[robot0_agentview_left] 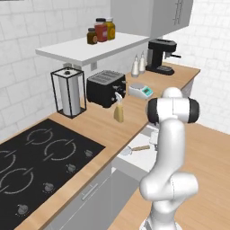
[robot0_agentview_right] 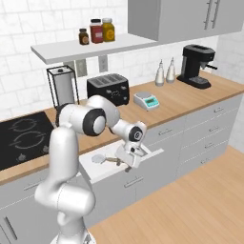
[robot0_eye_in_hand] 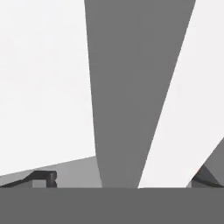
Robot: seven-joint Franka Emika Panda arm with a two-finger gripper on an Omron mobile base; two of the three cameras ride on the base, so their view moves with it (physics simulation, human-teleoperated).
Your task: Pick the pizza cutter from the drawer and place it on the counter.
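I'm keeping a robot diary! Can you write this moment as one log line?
stage: reaching | gripper: down in open drawer, beside pizza cutter | cutter: lying in drawer, not lifted | counter: awaiting cutter

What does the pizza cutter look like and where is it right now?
The pizza cutter is small, with a round silver-white wheel and a short light wooden handle. It lies flat inside the open white drawer, wheel toward the cooktop side. The pincer hangs just above the handle's end; whether it touches is unclear.

Glossy white rounded arm with dark joints.
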